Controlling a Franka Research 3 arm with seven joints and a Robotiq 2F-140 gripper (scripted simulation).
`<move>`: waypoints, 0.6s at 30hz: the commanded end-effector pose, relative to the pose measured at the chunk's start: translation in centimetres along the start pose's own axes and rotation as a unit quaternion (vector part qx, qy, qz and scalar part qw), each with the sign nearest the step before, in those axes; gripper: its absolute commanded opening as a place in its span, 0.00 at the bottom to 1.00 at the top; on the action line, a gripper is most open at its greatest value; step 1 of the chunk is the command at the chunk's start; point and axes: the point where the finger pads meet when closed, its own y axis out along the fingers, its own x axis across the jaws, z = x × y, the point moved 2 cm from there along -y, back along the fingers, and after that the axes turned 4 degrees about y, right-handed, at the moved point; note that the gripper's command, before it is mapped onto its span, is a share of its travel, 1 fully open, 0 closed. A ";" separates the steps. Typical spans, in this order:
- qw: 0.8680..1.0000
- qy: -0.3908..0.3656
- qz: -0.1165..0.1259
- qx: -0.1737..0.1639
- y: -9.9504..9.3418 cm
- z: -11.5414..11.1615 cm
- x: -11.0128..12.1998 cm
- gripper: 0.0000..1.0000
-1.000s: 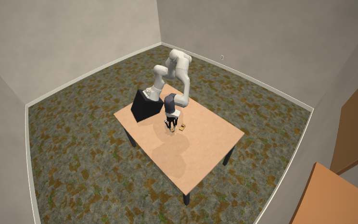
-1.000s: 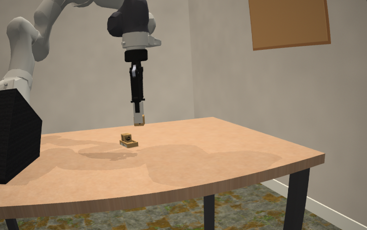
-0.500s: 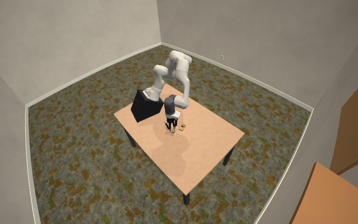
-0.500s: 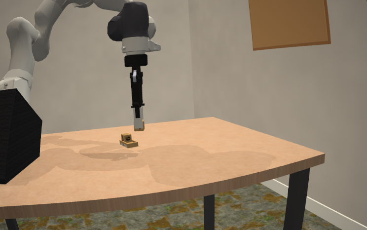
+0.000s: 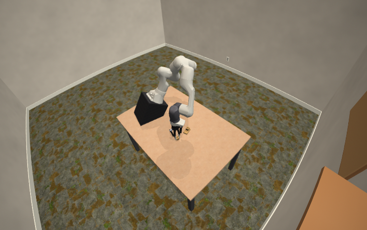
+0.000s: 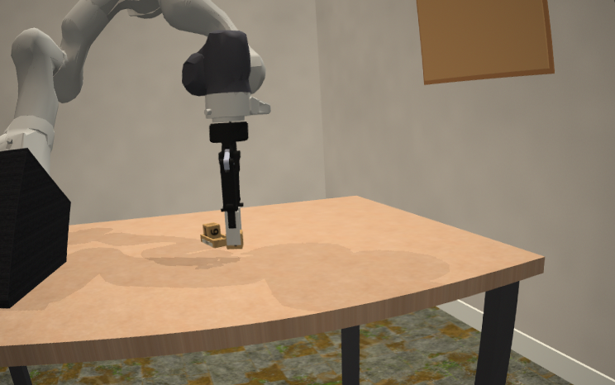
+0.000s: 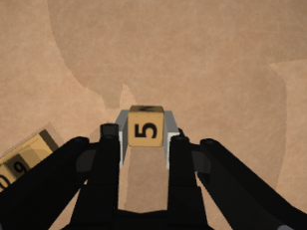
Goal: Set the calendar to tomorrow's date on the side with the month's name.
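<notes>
The small open tray of yellowish wood (image 5: 185, 132) (image 6: 212, 241) (image 7: 47, 140) sits on the rectangular light-wood table (image 5: 213, 140) (image 6: 317, 276) (image 7: 209, 59). In it stands one wooden cube with black digits (image 5: 187, 128) (image 6: 211, 230) (image 7: 15, 170); the exterior view shows a 6-shaped digit on one side, and the wrist view shows a 0 and a 9-shaped digit. The remainder of the tray's floor has room beside this cube.

The second wooden cube, marked with a black 5 (image 5: 177, 137) (image 6: 241, 239) (image 7: 146, 129), is outside the tray, gripped between the pale pads of the black two-finger gripper (image 5: 177, 137) (image 6: 234, 240) (image 7: 146, 123). In the wrist view its 5 faces the camera, turned sideways. Whether its underside touches the table cannot be told.

Seen from the top, the tray lies at about two o'clock from the held cube, near but apart. In the wrist view it lies at eight o'clock, partly hidden by a black finger linkage. At ten o'clock from the tray in the top view stands the black block-shaped pedestal (image 5: 150, 113) (image 6: 34, 226) bearing the white arm (image 5: 186, 75) (image 6: 34, 68).
</notes>
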 end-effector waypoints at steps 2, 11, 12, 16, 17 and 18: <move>1.000 -0.012 -0.005 0.008 1.4 0.6 0.2 0.17; 1.000 -0.012 -0.005 0.008 2.1 0.6 0.2 0.17; 1.000 -0.012 -0.005 0.008 2.1 0.6 0.2 0.17; 1.000 -0.012 -0.005 0.008 2.1 0.6 0.2 0.17; 1.000 -0.012 -0.005 0.008 2.1 0.6 0.2 0.17; 1.000 -0.012 -0.005 0.008 2.1 0.6 0.2 0.17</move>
